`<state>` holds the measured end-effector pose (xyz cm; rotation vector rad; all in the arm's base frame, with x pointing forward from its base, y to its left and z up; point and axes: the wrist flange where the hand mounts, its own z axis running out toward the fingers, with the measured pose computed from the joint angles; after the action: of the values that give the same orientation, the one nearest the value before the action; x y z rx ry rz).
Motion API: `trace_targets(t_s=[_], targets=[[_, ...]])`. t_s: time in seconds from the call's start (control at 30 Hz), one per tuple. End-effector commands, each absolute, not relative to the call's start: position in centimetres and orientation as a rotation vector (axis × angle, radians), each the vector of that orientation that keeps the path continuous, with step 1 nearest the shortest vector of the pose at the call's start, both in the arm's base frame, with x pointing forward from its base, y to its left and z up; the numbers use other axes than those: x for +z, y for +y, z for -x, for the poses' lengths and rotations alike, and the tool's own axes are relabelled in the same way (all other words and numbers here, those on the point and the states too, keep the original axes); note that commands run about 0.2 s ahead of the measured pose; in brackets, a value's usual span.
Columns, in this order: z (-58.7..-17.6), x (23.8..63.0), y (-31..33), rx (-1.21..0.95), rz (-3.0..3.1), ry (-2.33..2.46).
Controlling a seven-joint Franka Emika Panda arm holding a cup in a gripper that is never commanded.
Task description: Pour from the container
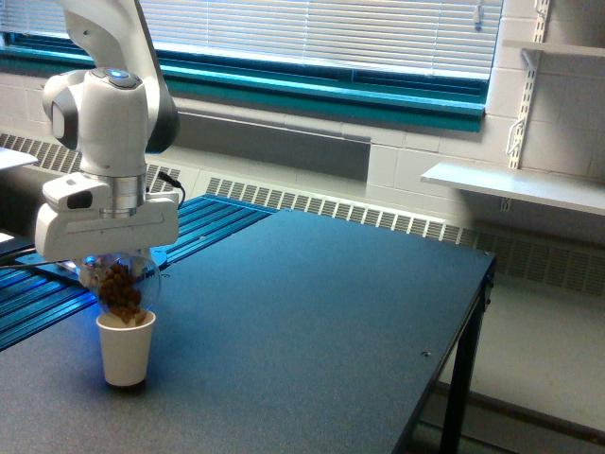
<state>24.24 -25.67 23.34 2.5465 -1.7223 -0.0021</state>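
While the fingers point(115, 268), seemingly closed, grip the rounded clear container point(118, 284), brown lumps hang above the white paper cup point(126, 347).

A: Claw point(115, 270) fingers hidden behind the white housing; grip state unreadable.
B: Upper half of the clear container point(118, 282) also covered. Brown contents too blurred to identify.
A: Bench point(312, 322) cut off at the bottom and left edges.
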Motion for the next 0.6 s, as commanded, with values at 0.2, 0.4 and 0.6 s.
trace_targets(t_s=[0.2,0.4,0.6], targets=[[-23.63,23.42,-26.81,-0.004,-2.524,-1.736],[-23.45,23.36,-27.03,-0.011,-2.519,-1.743],[-23.62,23.37,-27.05,-0.018,-2.523,-1.738]])
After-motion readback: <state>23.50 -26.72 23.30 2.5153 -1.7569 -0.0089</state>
